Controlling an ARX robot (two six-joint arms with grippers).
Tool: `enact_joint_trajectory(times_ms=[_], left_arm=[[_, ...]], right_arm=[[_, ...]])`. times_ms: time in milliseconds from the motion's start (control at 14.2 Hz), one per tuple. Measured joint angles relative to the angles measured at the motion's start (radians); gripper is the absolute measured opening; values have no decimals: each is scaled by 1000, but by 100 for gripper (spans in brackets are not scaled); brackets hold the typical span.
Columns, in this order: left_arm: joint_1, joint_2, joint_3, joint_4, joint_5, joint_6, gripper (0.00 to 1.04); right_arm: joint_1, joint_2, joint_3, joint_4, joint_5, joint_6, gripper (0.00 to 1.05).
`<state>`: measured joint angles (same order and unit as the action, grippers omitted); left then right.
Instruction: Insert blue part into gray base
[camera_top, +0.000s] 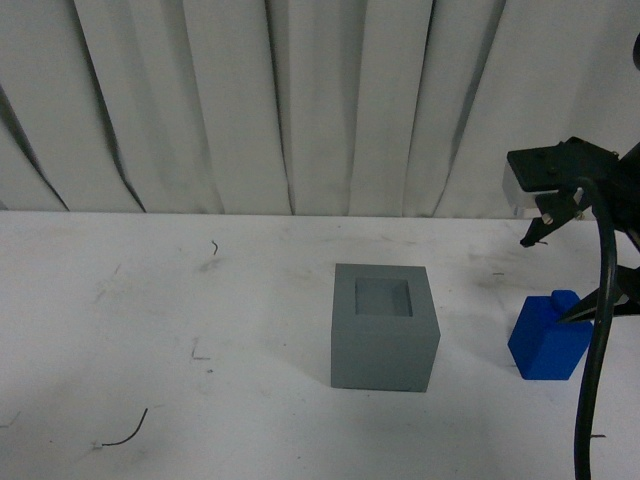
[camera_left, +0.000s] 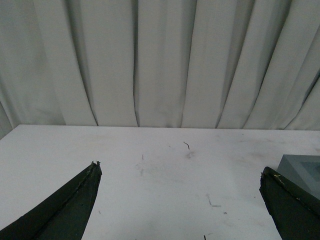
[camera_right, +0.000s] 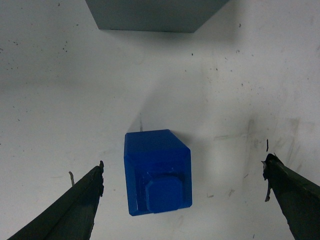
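The gray base (camera_top: 385, 330), a matte cube with a square recess in its top, stands on the white table near the middle. The blue part (camera_top: 548, 340) stands to its right, stud end up. My right gripper (camera_top: 541, 283) hangs open just above the blue part. In the right wrist view the blue part (camera_right: 157, 175) lies between the spread fingers of the right gripper (camera_right: 183, 163), untouched, with the gray base (camera_right: 155, 14) beyond it. My left gripper (camera_left: 179, 169) is open and empty over bare table, with a corner of the gray base (camera_left: 305, 167) beside one finger. The left arm is out of the front view.
A white pleated curtain (camera_top: 300, 100) closes off the back of the table (camera_top: 150, 300). Small dark wire scraps (camera_top: 125, 438) lie at the front left. The right arm's black cable (camera_top: 595, 350) hangs at the right edge.
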<state>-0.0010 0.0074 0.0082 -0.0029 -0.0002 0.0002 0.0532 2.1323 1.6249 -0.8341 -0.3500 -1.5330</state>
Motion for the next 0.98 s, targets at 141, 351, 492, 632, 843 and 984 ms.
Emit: enact_joint_trajectory(times_ms=[141, 351, 492, 632, 843, 984], left_arm=[[0, 0, 0, 0, 0, 0, 98], [0, 0, 0, 0, 0, 0, 98], [0, 0, 0, 0, 0, 0, 98], [0, 0, 0, 0, 0, 0, 98], [0, 0, 0, 0, 0, 0, 98], [0, 0, 0, 0, 0, 0, 98]], right_arm=[[7, 36, 13, -16, 49, -6, 98], [5, 61, 4, 2, 114, -5, 98], [13, 74, 4, 5, 126, -5, 98], [20, 92, -2, 13, 126, 4, 98], [26, 97, -13, 37, 140, 11, 98], [25, 98, -27, 47, 144, 14, 98]])
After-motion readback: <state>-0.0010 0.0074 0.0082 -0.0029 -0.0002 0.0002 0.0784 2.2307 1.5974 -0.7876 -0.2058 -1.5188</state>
